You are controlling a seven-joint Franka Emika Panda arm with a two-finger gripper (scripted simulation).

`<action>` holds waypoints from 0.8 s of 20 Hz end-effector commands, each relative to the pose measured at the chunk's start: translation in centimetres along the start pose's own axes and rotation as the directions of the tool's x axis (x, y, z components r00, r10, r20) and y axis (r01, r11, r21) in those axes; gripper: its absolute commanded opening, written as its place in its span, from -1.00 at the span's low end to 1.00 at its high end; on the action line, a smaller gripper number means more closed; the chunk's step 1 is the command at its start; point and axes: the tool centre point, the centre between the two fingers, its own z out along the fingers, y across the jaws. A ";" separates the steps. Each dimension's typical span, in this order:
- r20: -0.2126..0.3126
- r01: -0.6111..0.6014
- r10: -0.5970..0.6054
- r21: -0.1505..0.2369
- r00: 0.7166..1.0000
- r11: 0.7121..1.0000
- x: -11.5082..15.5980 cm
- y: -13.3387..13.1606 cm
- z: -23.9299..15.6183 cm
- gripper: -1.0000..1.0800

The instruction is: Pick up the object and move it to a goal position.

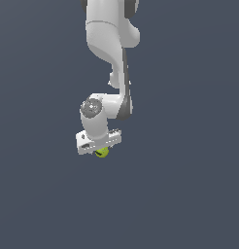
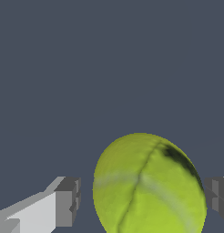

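The white arm (image 1: 111, 63) hung down over the gray floor (image 1: 189, 194). The little yellow-green ball (image 2: 148, 186) sat between the gripper (image 2: 141, 200) fingers (image 2: 67, 202). One finger touched it; the other had a gap, so maybe it was not squeezed.

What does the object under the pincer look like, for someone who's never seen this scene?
Start at the white robot arm over the plain dark blue-grey floor and follow it down to its pincer. Just beneath sits a small yellow-green ball with a dark curved mark, the only coloured thing in the scene.
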 end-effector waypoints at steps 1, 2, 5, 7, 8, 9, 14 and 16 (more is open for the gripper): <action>-0.002 0.000 0.000 -0.001 1.000 1.000 0.1 0.1 0.3 0.92; -0.002 0.000 0.000 -0.001 1.000 1.000 0.1 0.1 0.3 0.92; -0.002 0.000 0.000 -0.001 1.000 1.000 0.1 0.1 0.3 -1.00; -0.002 0.000 0.000 -0.001 1.000 1.000 0.1 0.1 0.3 -1.00; -0.002 0.000 0.000 -0.001 1.000 1.000 0.1 0.1 0.3 -1.00; -0.002 0.000 0.000 -0.001 1.000 1.000 0.1 0.1 0.3 -1.00; -0.001 0.000 0.000 -0.001 1.000 1.000 0.1 0.1 0.2 -1.00; -0.001 0.000 0.000 -0.001 1.000 1.000 0.2 0.0 0.0 -1.00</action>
